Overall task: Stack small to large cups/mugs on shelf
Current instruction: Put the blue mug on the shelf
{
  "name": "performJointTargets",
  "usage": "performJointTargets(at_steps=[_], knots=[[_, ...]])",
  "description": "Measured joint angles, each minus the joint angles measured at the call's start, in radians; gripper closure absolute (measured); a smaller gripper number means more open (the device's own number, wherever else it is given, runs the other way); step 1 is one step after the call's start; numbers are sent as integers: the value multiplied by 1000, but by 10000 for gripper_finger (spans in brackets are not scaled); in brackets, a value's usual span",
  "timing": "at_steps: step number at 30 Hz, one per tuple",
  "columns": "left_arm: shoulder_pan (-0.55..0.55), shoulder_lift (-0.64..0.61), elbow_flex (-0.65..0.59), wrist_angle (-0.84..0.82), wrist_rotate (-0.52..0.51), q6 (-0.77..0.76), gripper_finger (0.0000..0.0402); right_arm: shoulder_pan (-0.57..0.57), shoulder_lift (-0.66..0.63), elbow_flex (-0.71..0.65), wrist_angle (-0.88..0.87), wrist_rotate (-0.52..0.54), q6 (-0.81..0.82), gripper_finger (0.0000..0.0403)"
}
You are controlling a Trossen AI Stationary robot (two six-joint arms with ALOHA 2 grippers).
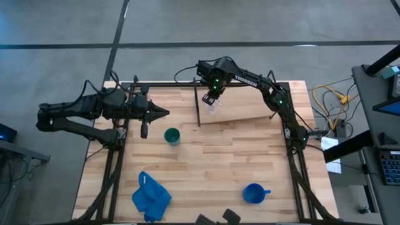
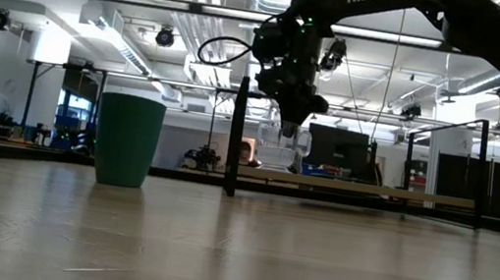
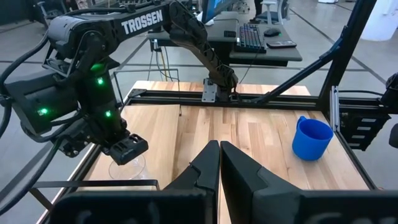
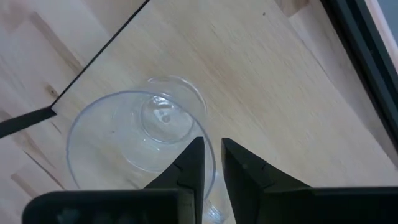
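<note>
The small clear glass cup [image 4: 140, 137] is at the left end of the light-wood shelf [image 1: 247, 106], under my right gripper [image 4: 211, 163], which is shut on it; the low view shows the glass cup [image 2: 278, 150] right above the shelf board [image 2: 352, 187]. The dark green cup [image 1: 172, 135] stands upright on its base on the tabletop, in front of the shelf. Near the table's near right corner, the blue mug [image 1: 254, 193] also stands on its base. My left gripper [image 1: 161, 114] is shut and holds nothing, hovering to the left of the green cup. My right gripper pinches the glass cup's rim [image 4: 210, 149], one finger [image 4: 191, 163] inside the cup and the other [image 4: 239, 171] outside. The fingers come from above, pointing down. The cup hangs upright below them with its base [image 4: 165, 117] at the shelf board; whether it rests there I cannot tell.
A crumpled blue cloth [image 1: 150, 197] lies near the table's near left corner. Black metal rods [image 1: 197, 103] edge the shelf, and a black frame [image 1: 187, 84] runs along the table's far side. Bare tabletop lies between the green cup and the blue mug.
</note>
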Motion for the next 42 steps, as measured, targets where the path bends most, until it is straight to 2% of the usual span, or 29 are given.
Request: performJointTargets(at_steps=[16, 21, 33, 42], knots=[[0, 0, 0, -1, 0, 0, 402, 2, -63, 53, -71, -8, 14, 355], [0, 0, 0, -1, 0, -3, 402, 17, -106, 53, -106, -9, 76, 355], [0, 0, 0, -10, 1, -152, 402, 112, -246, 53, -110, -3, 89, 355], [0, 5, -2, -36, 2, -241, 402, 203, -399, 52, -110, 0, 92, 355]])
